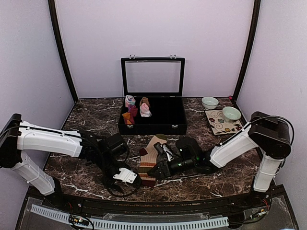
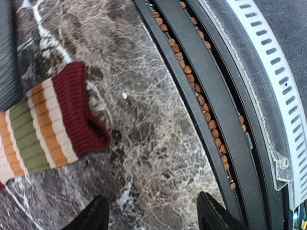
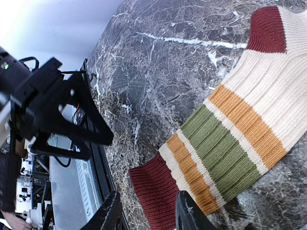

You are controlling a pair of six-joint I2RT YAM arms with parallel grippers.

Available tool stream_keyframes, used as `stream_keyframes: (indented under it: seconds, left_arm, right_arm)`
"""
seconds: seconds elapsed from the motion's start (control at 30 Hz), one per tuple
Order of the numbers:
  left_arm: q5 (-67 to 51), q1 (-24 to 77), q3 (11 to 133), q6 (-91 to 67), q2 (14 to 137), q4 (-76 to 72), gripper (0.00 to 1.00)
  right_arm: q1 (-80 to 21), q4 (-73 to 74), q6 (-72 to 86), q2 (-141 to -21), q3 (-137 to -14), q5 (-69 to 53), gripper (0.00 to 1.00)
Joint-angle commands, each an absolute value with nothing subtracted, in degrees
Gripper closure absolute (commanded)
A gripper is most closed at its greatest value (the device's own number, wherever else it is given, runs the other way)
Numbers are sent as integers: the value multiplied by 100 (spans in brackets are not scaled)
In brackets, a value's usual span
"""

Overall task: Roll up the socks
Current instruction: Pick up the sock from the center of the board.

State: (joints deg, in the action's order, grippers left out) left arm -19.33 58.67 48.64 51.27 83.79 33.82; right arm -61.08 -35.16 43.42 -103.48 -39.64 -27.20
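Left gripper (image 2: 153,213) gapes over bare marble (image 2: 158,143); right gripper (image 3: 147,213) stands parted astride the striped sock (image 3: 225,139) at its cuff. Only the overhead view shows the black box (image 1: 158,128) holding rolled bundles (image 1: 135,110).

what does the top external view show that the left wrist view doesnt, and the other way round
Only the top external view: the black case with its lid up and small rolled bundles inside, two bowls by a patterned tile, and the left arm and right arm.
Only the left wrist view: the left gripper close up, fingertips apart with nothing between them, and the ribbing of the dark red cuff.
Both: the striped sock lying on the marble table.
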Motion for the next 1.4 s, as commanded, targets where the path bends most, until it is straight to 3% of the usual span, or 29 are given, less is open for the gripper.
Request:
stream_keyframes:
  seconds: [0.0,0.33,0.6,0.97,1.1,1.3,1.37]
  left_arm:
    - [-1786,6087,5122,5135,8634,3167,38]
    - [-1378,6477,5437,4963,9196,2668,51]
    - [-968,6614,5568,4748,9615,2322,63]
    - [-529,6627,5260,4651,9554,2142,70]
    - [-516,6626,5270,4570,9613,2158,78]
    - [-842,6618,5353,4417,9642,2317,99]
    - [-941,6606,5428,4412,9694,2387,100]
  right_arm:
    - [-6064,-3671,4337,-10415,-4059,-2954,61]
    - [-6179,-3407,4102,-9941,-3558,-1998,58]
    - [-6179,-3690,4205,-10091,-3524,-2111,66]
    - [-6368,-3117,3616,-9820,-3567,-1732,61]
    - [-6594,-3281,3024,-9695,-3214,-1522,56]
    - [-7053,-2890,2095,-9340,-3029,-659,52]
    - [-7220,-2809,1865,-9275,-3044,-224,49]
